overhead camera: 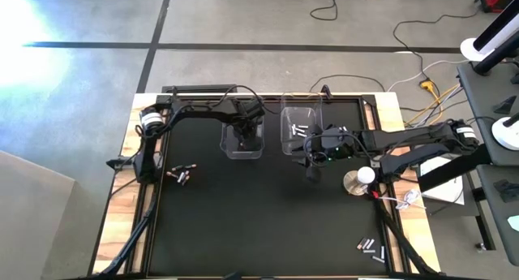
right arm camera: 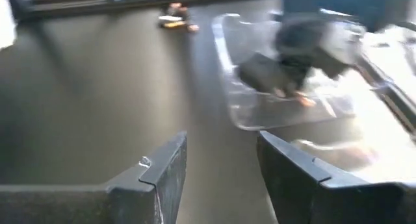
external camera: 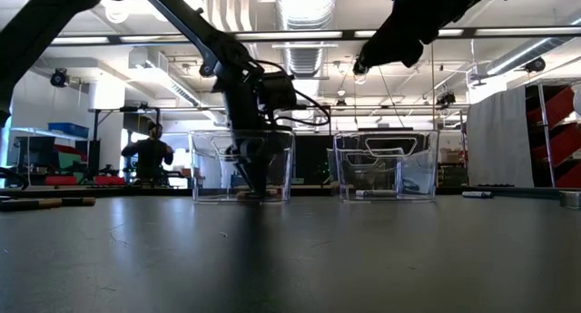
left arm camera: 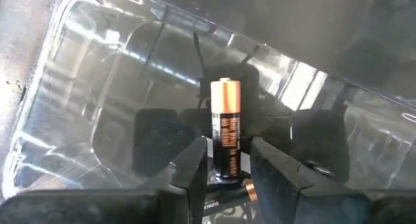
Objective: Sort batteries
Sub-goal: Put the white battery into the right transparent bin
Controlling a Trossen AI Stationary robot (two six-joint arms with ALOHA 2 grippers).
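The left gripper (left arm camera: 224, 175) reaches down inside the left clear plastic bin (overhead camera: 242, 152), so that the black-and-copper cylindrical battery (left arm camera: 225, 126) between its fingers ends up among its own kind. That battery lies on its side in the gap; the fingers stand slightly apart from its sides, so the grip looks just released rather than firm. Another dark battery (left arm camera: 227, 193) lies on the bin floor just beneath the fingertips.

The right gripper (overhead camera: 314, 173) hangs above the black table mat (overhead camera: 259, 223) just near of the right clear plastic bin (overhead camera: 301, 127), fingers parted and holding nothing; it seems to be waiting its turn, clear of the left arm's work. The right bin holds a few silvery-white batteries (overhead camera: 302, 130), which suggests sorting by type.

Unsorted stock remains: a dark cluster of batteries with red marks (overhead camera: 182, 174) on the mat's left side, and a pale cluster (overhead camera: 371, 248) at the near right corner, each nearest the arm likely meant to fetch it.
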